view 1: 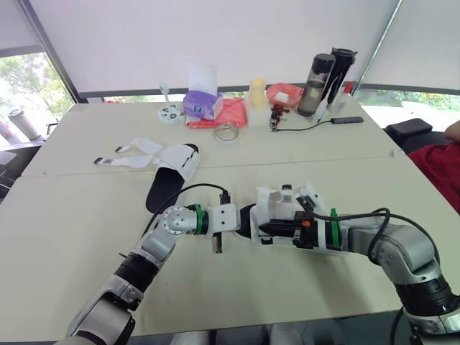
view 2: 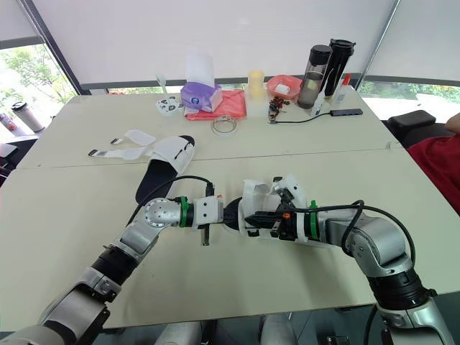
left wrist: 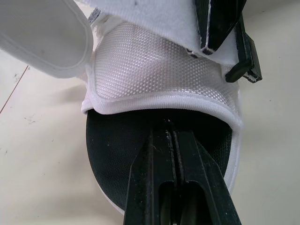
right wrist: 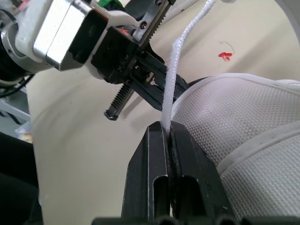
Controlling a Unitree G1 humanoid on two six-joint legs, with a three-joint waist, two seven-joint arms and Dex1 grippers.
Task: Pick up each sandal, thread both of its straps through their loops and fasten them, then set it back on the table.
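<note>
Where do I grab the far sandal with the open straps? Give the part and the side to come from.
Probably the bare black sole end of the far sandal, coming in low from the robot's side. That end points toward the robot and lies flat with nothing on it, while the open straps sprawl out to the left and would likely just flop if gripped.

White honeycomb mesh over a black footbed on the near sandal point(left wrist: 154, 70), plain white strap point(right wrist: 174, 70). Same white and black on the far sandal point(view 1: 177, 162). Black right gripper point(right wrist: 167, 125). Cream table point(view 1: 72, 237), purple tissue box point(view 1: 203, 106), red cloth point(view 1: 233, 115).
</note>
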